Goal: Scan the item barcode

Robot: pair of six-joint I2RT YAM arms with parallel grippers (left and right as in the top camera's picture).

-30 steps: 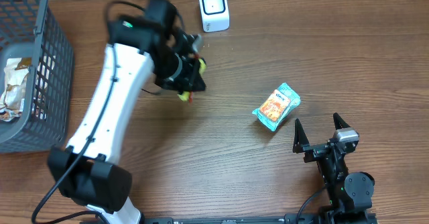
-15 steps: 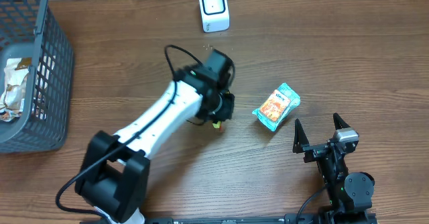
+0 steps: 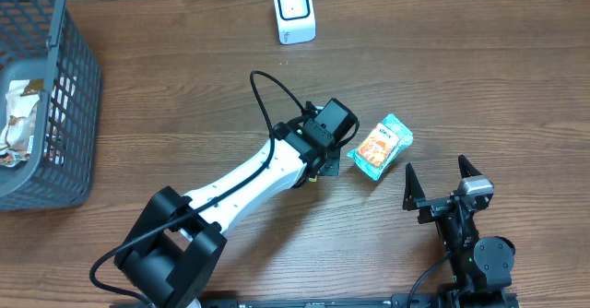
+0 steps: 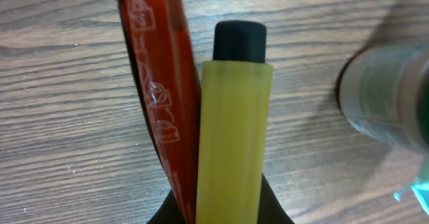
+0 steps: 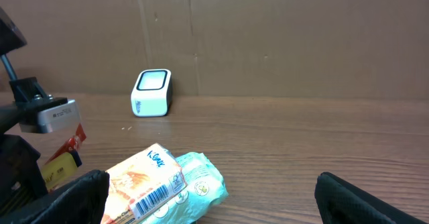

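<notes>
The item is a teal and orange tissue pack [image 3: 380, 146] lying on the wooden table, its barcode facing the right wrist view [image 5: 161, 187]. My left gripper [image 3: 318, 171] hangs just left of the pack, its black fingers closed on a red and yellow object. The pack's edge shows blurred at the right of the left wrist view [image 4: 392, 93]. The white scanner [image 3: 294, 11] stands at the back edge [image 5: 152, 92]. My right gripper [image 3: 442, 174] rests open near the front, a little short of the pack [image 5: 211, 194].
A grey wire basket [image 3: 64, 77] stands at the far left with a wrapped packet [image 3: 17, 128] inside. A cardboard wall [image 5: 268, 36] rises behind the scanner. The left arm's white link [image 3: 240, 188] stretches diagonally across the middle of the table.
The left arm has swung from close to the scanner down and to the right, ending beside the tissue pack with its gripper still shut. The right arm and the pack have not moved.
</notes>
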